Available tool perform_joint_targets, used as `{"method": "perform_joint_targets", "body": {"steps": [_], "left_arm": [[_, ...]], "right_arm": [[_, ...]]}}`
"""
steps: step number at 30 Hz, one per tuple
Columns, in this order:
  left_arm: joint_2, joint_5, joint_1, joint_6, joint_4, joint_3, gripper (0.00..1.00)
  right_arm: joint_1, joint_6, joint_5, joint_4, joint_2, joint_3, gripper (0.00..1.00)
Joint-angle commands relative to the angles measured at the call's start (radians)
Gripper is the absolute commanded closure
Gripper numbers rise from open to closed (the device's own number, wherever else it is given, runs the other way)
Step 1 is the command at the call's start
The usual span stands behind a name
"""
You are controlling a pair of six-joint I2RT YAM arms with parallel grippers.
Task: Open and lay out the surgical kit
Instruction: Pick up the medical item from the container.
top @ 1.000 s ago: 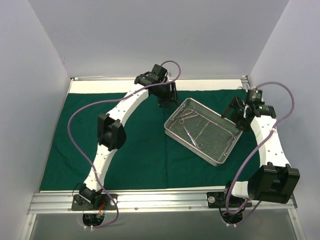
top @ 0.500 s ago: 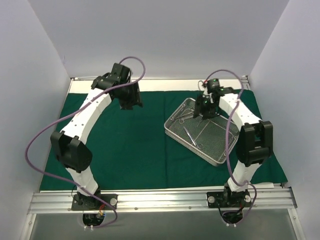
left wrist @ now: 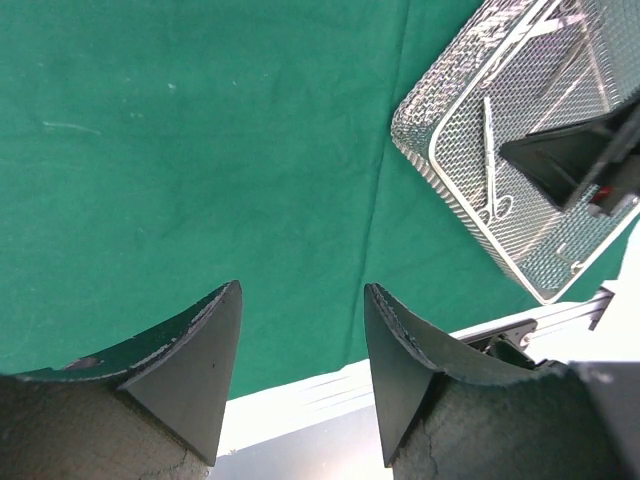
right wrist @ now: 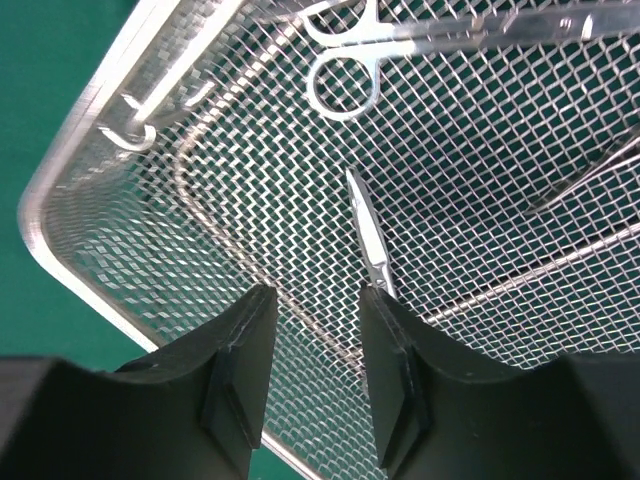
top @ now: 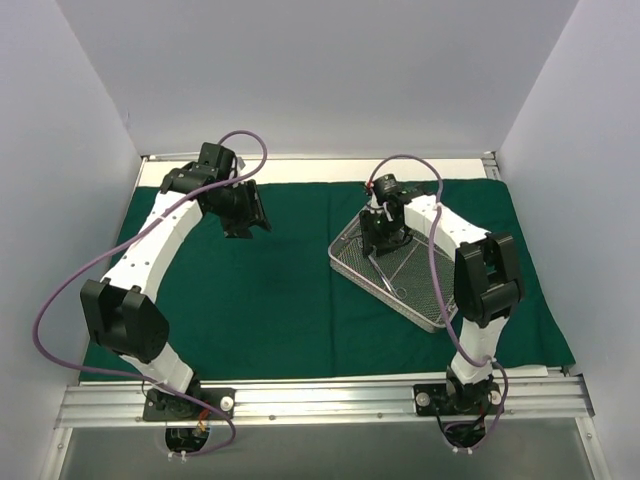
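The surgical kit lies unwrapped. Its dark green drape is spread flat over the table, and the silver wire-mesh tray sits askew on it, right of centre. Several slim steel instruments lie in the tray, one of them long. My right gripper hangs low over the tray's far-left part, open to a narrow gap with only mesh between its fingers. A slim blade tip runs in under its right finger. My left gripper is open above bare drape, well left of the tray.
A ring-handled instrument lies just beyond the right gripper. The right arm arches over the tray's right half. White walls close in on three sides, and a metal rail runs along the near edge.
The left arm has swung left, away from the tray. The right arm has come from the tray's right side to above its far-left part, and its jaws have narrowed.
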Motion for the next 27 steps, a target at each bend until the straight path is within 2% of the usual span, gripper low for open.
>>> {"method": "perform_joint_targets", "body": {"steps": [1, 8, 24, 27], "left_arm": [[-0.047, 0.039, 0.028, 0.004, 0.022, 0.02, 0.4], [-0.047, 0.063, 0.048, 0.001, 0.03, 0.002, 0.4], [-0.047, 0.095, 0.069, -0.004, 0.045, -0.023, 0.41], [-0.052, 0.097, 0.073, -0.001, 0.046, -0.026, 0.41]], "right_arm": [[0.017, 0.001, 0.038, -0.007, 0.028, -0.022, 0.62], [0.039, -0.025, 0.136, -0.042, 0.048, -0.01, 0.65], [0.053, -0.015, 0.168, -0.004, 0.115, -0.096, 0.64], [0.051, -0.017, 0.159, 0.011, 0.124, -0.117, 0.7]]}}
